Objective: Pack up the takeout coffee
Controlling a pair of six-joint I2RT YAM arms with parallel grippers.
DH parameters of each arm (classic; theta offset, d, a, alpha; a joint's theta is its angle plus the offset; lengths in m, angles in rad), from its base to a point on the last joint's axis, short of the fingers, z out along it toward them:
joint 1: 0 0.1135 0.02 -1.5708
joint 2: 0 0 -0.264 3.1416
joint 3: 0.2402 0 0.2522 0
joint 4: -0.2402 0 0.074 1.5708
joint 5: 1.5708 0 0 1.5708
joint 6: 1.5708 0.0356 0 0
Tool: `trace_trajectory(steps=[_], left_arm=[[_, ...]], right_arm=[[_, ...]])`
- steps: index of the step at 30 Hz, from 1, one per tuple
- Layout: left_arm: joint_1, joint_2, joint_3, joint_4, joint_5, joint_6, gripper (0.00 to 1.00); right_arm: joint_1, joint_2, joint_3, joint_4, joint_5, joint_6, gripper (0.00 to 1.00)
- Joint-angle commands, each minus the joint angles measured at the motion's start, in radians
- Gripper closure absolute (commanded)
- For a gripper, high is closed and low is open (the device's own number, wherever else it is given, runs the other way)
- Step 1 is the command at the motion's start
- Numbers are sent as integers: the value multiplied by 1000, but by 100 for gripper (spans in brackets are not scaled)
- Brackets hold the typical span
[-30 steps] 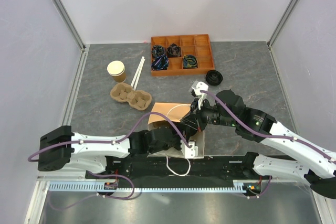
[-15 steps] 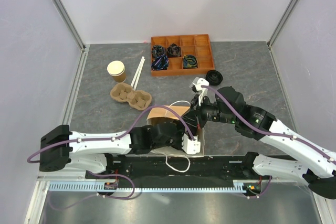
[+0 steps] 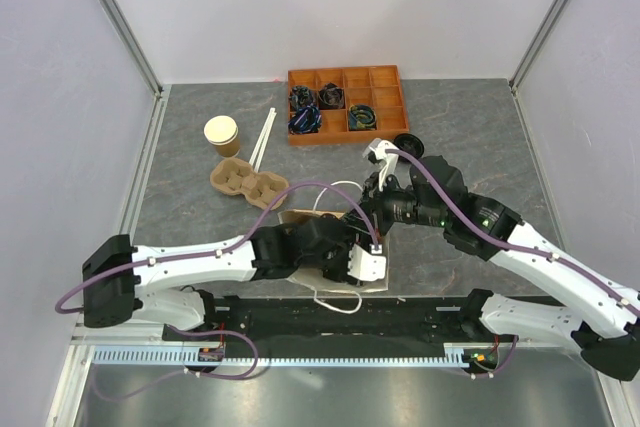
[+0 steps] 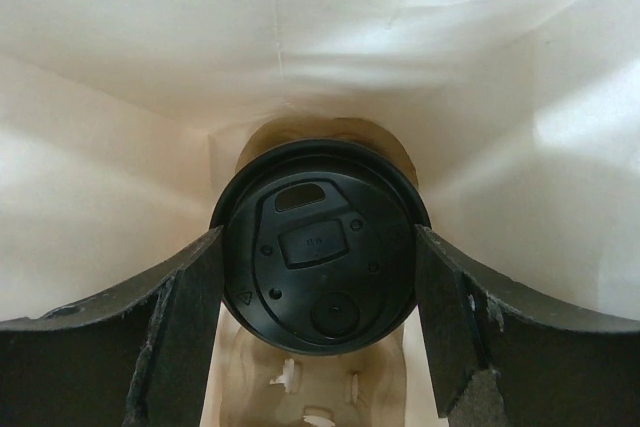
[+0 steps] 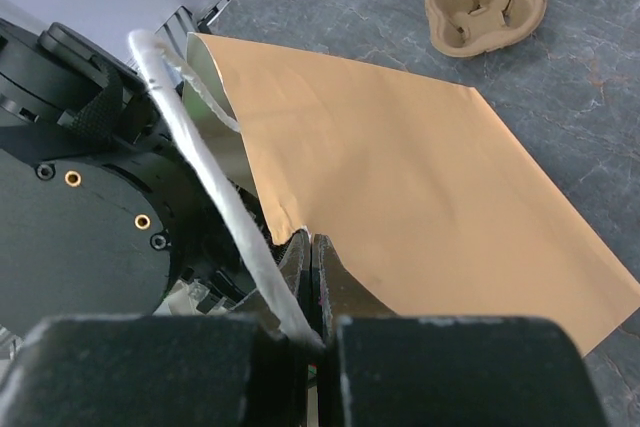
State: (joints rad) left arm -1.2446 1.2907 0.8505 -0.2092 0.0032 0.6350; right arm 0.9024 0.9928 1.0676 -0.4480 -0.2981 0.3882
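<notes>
Bag [image 4: 320, 37] around coffee [image 4: 318, 247], hidden overhead

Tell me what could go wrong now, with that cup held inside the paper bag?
1. The left gripper holds the takeout coffee inside the paper bag, fingers flanking its lid; let go tilted, it might tip and leak.
2. The right gripper pinches just the bag's thin rim beside the white handle; the paper could tear or slip free.
3. On the way out, the left fingers could snag the bag's walls and drag it.
</notes>
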Motion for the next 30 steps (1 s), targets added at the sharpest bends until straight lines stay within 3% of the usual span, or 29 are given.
trace_trajectory(steps=[1,2,3,12,16,21,25,30], left_arm=[[39,62,8,-87,46,-71,97],[43,74,15,-87,50,-64,97],[50,81,18,-85,55,-63,97],[120,150,56,-107,124,-41,97],[169,186,99,-160,201,-17,95],[206,236,113,-162,201,12,94],[209,262,111,-165,202,23,94],[211,286,113,-165,193,37,94]], right_arm=[[-28,32,28,12,-98,52,96],[-39,41,46,-7,-96,48,84],[-54,62,54,-15,-107,40,80],[-166,156,124,-104,-197,-38,57],[-171,178,143,-139,-176,-95,55],[-180,194,157,-161,-144,-112,61],[-194,201,179,-173,-101,-121,58],[-210,217,198,-178,-79,-143,62]])
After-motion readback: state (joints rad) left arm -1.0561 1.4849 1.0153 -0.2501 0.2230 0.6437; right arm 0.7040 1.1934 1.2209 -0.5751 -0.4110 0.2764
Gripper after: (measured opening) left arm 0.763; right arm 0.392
